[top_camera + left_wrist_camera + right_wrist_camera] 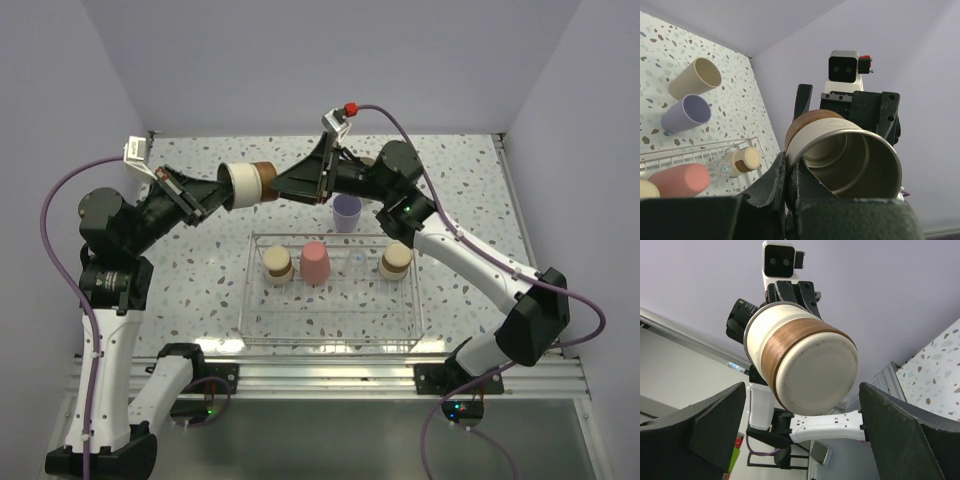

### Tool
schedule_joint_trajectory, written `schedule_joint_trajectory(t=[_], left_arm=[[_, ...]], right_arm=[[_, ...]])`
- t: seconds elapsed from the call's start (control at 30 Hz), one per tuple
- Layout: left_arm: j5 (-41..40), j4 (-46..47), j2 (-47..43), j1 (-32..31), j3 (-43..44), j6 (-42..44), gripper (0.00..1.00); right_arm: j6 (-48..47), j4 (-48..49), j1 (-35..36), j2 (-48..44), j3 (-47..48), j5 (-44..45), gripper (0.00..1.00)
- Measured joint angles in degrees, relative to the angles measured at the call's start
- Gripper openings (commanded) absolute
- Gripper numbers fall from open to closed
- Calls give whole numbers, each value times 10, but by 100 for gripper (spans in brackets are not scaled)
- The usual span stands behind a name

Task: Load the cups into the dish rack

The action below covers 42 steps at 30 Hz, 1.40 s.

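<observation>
Steel cup (850, 160) interior, left wrist view only

The beige cup (695, 77) showed only on the left wrist view; from above, the right arm (400, 175) covered it. I could barely make out the clear cup (358, 262) in the dish rack (330, 342). The held steel cup (800, 365) hid the fingertips of the left gripper (212, 192) from the right wrist camera. The right gripper's fingers (705, 425) were dark blurs running off the bottom edge. Another steel cup (645, 189) was cropped at the left wrist view's left edge.
</observation>
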Motion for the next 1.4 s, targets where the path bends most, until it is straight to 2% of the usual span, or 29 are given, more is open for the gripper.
schedule_joint_trajectory(t=[0.47,0.67,1.0,1.03,1.13,1.17,1.2,1.23,1.33,1.37,1.4], left_arm=[[5,30,-37,0,-39,-25,0],[5,40,-43,0,-44,-34,0],[1,48,-46,1,-44,-39,0],[0,47,-46,2,-44,-39,0],[-1,44,-45,3,-44,-37,0],[-2,42,-45,3,-44,-34,0],[-3,40,-45,3,-43,-32,0],[-4,34,-44,3,-41,-28,7],[-11,-3,-31,3,-21,-1,25],[-15,-22,-25,2,-12,12,41],[-19,-40,-18,2,-3,26,48]], right_arm=[[38,37,36,25,12,10,98],[87,87,39,38,10,19,86],[179,220,39,66,-23,30,42],[182,223,39,67,-23,31,34],[182,225,39,69,-23,32,19],[181,224,39,69,-23,32,8],[179,222,39,69,-23,32,3],[177,220,39,69,-23,32,0],[169,208,39,68,-23,33,0],[165,201,40,67,-23,33,0],[159,193,41,66,-23,33,0]])
